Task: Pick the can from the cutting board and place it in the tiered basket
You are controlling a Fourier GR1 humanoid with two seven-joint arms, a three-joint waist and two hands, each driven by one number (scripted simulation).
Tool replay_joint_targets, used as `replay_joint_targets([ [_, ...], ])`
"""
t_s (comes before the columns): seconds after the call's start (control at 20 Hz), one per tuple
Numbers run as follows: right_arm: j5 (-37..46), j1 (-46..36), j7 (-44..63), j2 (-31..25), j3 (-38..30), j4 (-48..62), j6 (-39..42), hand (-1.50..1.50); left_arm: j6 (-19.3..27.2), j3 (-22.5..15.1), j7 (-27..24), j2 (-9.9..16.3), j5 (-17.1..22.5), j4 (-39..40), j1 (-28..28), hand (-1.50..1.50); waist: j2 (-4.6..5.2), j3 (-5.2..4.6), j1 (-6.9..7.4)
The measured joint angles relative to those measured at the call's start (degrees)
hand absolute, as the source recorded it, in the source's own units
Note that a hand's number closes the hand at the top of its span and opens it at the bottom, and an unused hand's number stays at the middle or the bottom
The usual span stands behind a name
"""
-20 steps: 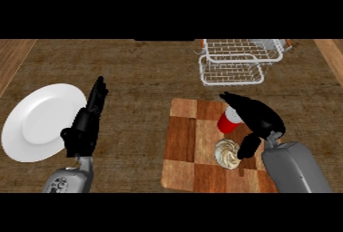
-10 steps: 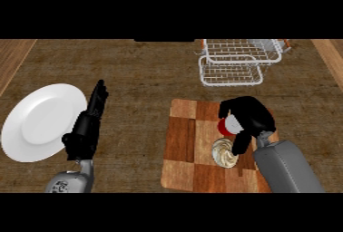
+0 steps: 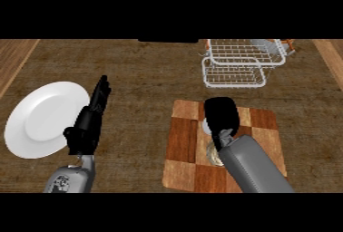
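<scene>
Board (image 3: pixel 184 154) sat near the counter's front edge; right hand (image 3: pixel 221 115) covered the can, fingers unclear. Left hand (image 3: pixel 90 120) rested open. Basket (image 3: pixel 234 72) still waited

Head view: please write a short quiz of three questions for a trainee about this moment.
1. True or false: the right hand is over the cutting board.
2. What lies beside the left hand? A) a white plate B) a pan C) a cup
3. Fill in: the tiered basket stands beyond the board's ____ edge.

Key: 1 true. 2 A, the white plate. 3 far. The can is hidden under the right hand, so the grip cannot be judged.
</scene>
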Motion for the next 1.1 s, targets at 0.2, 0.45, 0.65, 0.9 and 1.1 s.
replay_joint_targets([
  [0.2, -3.3, -3.4, 11.0, 1.7, 4.8, 2.9, -1.7, 1.5, 0.7, -0.1, 0.0, -0.7, -0.5, 1.0, -0.6, 0.0, 0.23, 0.31, -0.07],
  [0.45, -5.8, -7.2, 20.2, 2.5, 8.5, 1.6, -3.8, 1.5, 0.8, 0.4, -0.4, -0.8, -0.3, 1.1, -0.1, 0.0, 0.56, 0.7, -0.56],
  [0.65, -4.6, -9.3, 22.9, 2.6, 8.1, -4.7, -3.2, 1.5, 1.2, 0.4, -0.5, -0.7, -0.6, 0.8, 0.3, 0.0, 0.51, 0.8, -1.11],
  [0.9, -3.2, -15.3, 23.9, 2.3, 3.7, -13.4, 0.7, 1.5, 0.3, 1.1, 0.0, 0.2, 0.1, 0.2, 0.9, 0.0, 0.35, 0.84, -1.57],
  [1.1, -3.8, -19.9, 23.7, 2.1, -1.8, -19.2, 5.5, 1.5, 0.9, 0.4, -0.7, -0.4, -0.6, -0.2, 2.3, 0.0, 0.27, 0.84, -1.73],
])
